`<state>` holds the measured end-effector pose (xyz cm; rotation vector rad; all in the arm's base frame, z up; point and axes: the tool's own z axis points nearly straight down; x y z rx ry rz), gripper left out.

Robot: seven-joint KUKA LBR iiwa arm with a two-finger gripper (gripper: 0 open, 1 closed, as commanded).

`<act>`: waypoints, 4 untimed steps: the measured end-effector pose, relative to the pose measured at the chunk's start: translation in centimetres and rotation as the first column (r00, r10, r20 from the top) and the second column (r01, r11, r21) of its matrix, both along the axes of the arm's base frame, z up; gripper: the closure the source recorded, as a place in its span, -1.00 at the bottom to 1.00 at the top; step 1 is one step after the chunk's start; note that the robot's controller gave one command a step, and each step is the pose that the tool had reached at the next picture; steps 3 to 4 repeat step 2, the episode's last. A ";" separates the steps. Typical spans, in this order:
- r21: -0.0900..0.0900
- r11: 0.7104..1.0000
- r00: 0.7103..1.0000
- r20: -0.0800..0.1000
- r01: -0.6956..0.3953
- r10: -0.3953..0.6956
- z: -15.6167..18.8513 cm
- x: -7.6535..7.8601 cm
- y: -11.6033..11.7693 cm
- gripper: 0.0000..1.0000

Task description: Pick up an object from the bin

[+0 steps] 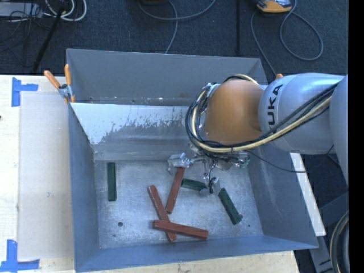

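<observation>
Gripper (211, 182) low in the bin (142, 90); open or closed, can't tell. Dark green stick (192, 184) touching its left, brown stick (175, 189) beyond, second green stick (230, 205) lower right.

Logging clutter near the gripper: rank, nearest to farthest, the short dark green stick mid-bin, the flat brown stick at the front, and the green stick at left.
From the gripper:
1. The short dark green stick, right beside it, mid-bin.
2. The flat brown stick, toward the front.
3. The green stick, far left.
</observation>
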<state>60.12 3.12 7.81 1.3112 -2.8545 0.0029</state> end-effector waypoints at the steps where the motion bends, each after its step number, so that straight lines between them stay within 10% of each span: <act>1: 0.004 1.000 1.000 0.000 -0.003 0.003 0.0 0.0 0.5 1.00; 2: 0.004 0.999 0.999 0.010 -0.038 0.038 16.6 -0.4 2.7 1.00; 4: 0.004 0.999 0.999 0.010 -0.038 0.038 16.6 -0.4 2.7 1.00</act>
